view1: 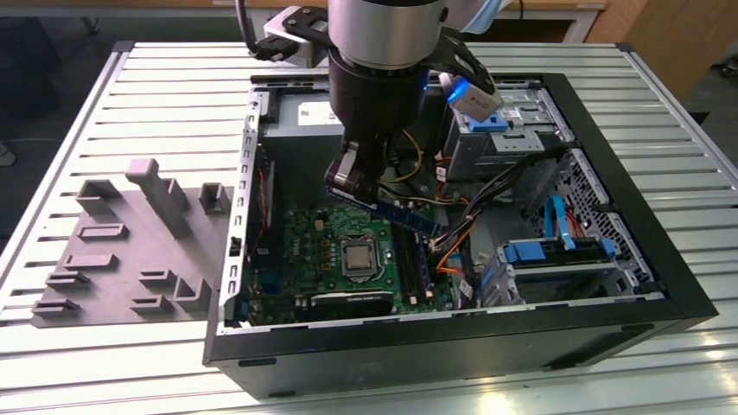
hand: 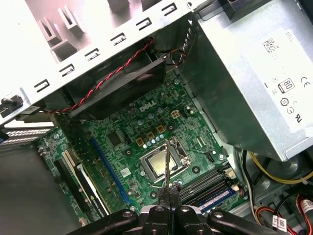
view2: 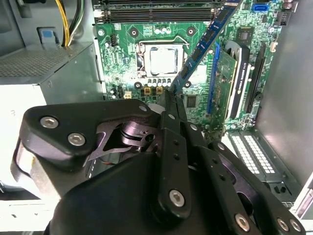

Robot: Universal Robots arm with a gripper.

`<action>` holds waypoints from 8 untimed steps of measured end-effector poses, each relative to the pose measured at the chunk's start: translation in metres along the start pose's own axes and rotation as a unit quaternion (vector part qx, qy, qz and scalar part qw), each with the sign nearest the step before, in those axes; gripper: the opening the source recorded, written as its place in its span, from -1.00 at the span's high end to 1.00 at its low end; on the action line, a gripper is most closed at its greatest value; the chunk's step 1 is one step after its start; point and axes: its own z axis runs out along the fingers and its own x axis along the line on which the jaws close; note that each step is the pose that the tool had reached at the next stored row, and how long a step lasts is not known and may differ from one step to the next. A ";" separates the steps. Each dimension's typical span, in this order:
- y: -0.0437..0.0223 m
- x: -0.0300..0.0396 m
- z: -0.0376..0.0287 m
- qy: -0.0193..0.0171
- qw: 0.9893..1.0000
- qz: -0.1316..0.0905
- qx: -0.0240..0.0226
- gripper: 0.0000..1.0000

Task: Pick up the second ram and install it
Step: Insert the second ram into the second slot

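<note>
My gripper (view1: 355, 188) hangs inside the open computer case (view1: 645, 285), shut on one end of the second ram (view1: 400, 213). This dark-blue stick slants over the green motherboard (view1: 317, 229). In the second wrist view the ram (view2: 205, 44) runs from the gripper (view2: 171, 95) out toward the black memory slots (view2: 156, 11). In the first wrist view the ram (hand: 166, 161) shows edge-on above the processor socket (hand: 157, 166), held in the gripper (hand: 168, 190). The memory slots (hand: 203, 182) lie just beside it, one holding a blue stick (hand: 215, 197).
The grey power-supply box (view1: 302, 112) fills the case's far end, with yellow and orange cables (view1: 444, 246) and blue drive bays (view1: 542, 255) on the exterior view's right. A grey moulded holder tray (view1: 127, 251) lies on the slatted table (view1: 104, 346) outside the case. An expansion card (view2: 226, 83) stands near the stick.
</note>
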 end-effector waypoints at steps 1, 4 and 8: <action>0.0000 0.0000 0.0000 0.000 1.000 0.002 0.000 0.77; 0.0000 0.0000 0.0000 0.000 1.000 0.008 0.000 0.77; 0.0000 0.0000 0.0000 -0.001 1.000 0.018 0.000 0.77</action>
